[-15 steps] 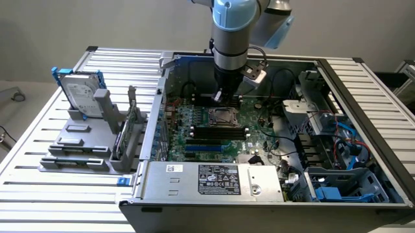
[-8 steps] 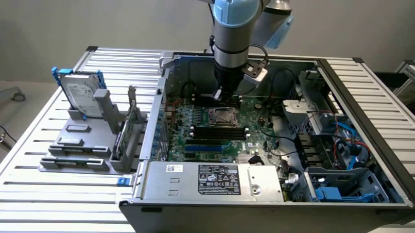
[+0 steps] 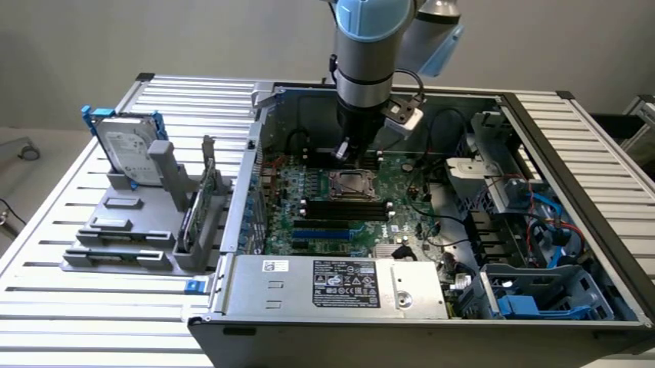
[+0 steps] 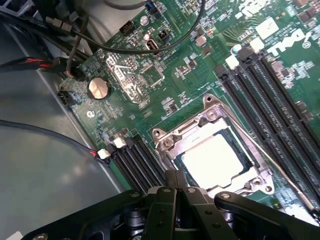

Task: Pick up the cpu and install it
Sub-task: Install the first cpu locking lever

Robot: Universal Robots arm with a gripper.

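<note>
Ribbed aluminium slats are forming the worktop (image 3: 61,307), with a plain pale wall standing behind it. On it an open computer case (image 3: 573,138) is lying on its side, its green motherboard (image 3: 307,188) facing up. From the exterior view, the grey and blue arm (image 3: 366,61) is reaching down into the case, and the pincer (image 3: 342,153) is hanging just above the board, near the socket (image 3: 351,185). Toward the exterior view's left, a grey plastic fixture (image 3: 128,230) is carrying a silver hard drive (image 3: 131,146) standing upright in a blue bracket. The wrist view is giving the close detail: the cpu (image 4: 210,158), a flat square with a pale matte metal top, is sitting inside the metal-framed socket (image 4: 212,117), with the frame's retaining lever (image 4: 255,145) running alongside. The pincer (image 4: 175,187) is showing its black fingers (image 4: 169,182) pressed together, closed on nothing, just beside the socket's edge. Also visible there are a round silver coin cell (image 4: 98,88), long black memory slots (image 4: 265,100) and black cables (image 4: 150,50) crossing the board.
</note>
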